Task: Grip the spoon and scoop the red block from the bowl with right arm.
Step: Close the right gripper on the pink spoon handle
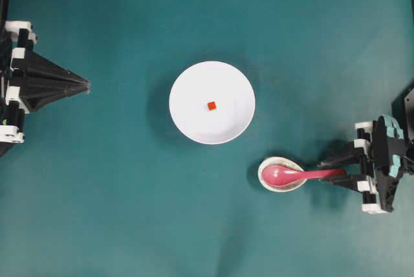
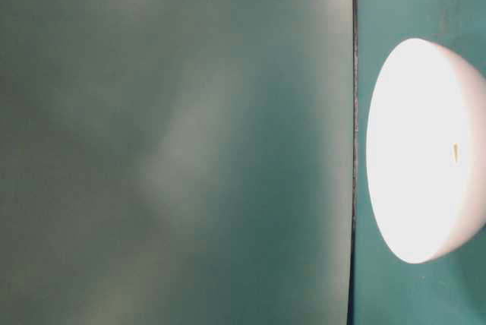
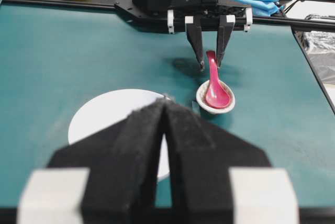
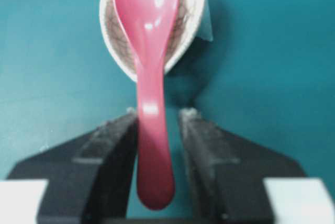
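Spoon [image 4: 149,77] handle sits between my right gripper's [image 4: 157,145] fingers, jaws a bit apart, not clamped yet. Grab step. Scoop rests in the small dish [image 1: 282,174]; beyond it the bowl [image 1: 194,128] holds the red block [image 1: 211,105]. Next: squeeze, lift.

My right gripper [image 1: 337,168] is black, with white blocks at its finger bases and teal tape on the body behind. My left gripper [image 1: 85,85] is matte black too, tapering to a point, with white clips.

open green mat [image 1: 129,212] between spoon [image 1: 304,174] and bowl [image 1: 212,102]; nothing blocks.
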Controlling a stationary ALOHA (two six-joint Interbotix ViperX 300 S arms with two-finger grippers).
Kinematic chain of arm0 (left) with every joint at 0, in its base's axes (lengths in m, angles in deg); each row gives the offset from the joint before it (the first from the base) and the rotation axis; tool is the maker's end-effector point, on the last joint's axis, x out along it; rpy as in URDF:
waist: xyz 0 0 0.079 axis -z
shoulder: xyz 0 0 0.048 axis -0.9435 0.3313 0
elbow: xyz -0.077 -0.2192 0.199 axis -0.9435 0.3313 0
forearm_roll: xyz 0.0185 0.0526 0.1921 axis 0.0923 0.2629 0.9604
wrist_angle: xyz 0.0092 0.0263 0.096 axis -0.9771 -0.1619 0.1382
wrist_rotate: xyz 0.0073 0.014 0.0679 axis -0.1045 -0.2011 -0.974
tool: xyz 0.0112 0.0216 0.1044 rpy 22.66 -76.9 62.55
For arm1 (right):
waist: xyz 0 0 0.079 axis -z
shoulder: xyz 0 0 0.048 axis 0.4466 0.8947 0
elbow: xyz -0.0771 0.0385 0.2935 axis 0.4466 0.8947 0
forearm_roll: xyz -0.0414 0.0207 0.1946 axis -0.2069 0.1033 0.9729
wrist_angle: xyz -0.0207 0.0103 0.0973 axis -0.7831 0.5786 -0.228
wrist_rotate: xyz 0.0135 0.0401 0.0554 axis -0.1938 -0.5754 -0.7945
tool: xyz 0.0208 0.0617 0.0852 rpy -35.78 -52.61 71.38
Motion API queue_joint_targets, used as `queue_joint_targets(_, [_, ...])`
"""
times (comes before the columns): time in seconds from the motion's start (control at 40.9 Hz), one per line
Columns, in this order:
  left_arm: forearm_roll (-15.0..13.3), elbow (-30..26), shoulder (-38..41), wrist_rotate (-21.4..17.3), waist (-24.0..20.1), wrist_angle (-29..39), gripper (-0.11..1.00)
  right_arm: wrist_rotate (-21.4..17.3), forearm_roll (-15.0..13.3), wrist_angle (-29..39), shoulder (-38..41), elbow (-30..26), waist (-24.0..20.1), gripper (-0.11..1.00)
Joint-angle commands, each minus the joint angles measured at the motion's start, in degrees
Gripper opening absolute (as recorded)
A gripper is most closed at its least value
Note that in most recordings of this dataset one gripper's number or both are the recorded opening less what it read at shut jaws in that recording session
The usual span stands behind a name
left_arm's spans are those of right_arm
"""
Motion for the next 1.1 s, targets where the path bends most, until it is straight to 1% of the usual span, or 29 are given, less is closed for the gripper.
queue_joint_targets(0.0, [0.0, -1.6, 0.6, 0.0, 0.0, -0.4, 0.01, 0.0, -0.3, -0.6, -0.3, -0.4, -0.3, 0.39])
queue_joint_targets(0.22, [0.0, -1.6, 0.7, 0.0, 0.0, -0.4, 0.01, 0.0, -1.2, -0.6, -0.3, -0.4, -0.3, 0.28])
queue_joint_targets(0.342, [0.0, -1.6, 0.7, 0.0, 0.0, -0.4, 0.01, 0.0, -1.2, -0.6, -0.3, -0.3, -0.3, 0.25])
queue_joint_targets(0.88, [0.0, -1.6, 0.6, 0.0, 0.0, -0.4, 0.01, 0.2, -1.2, -0.6, -1.8, -0.2, -0.3, 0.25])
queue_joint_targets(1.076, [0.0, -1.6, 0.7, 0.0, 0.0, -0.3, 0.01, 1.7, -1.1, -0.6, -3.8, -0.5, -0.1, 0.25])
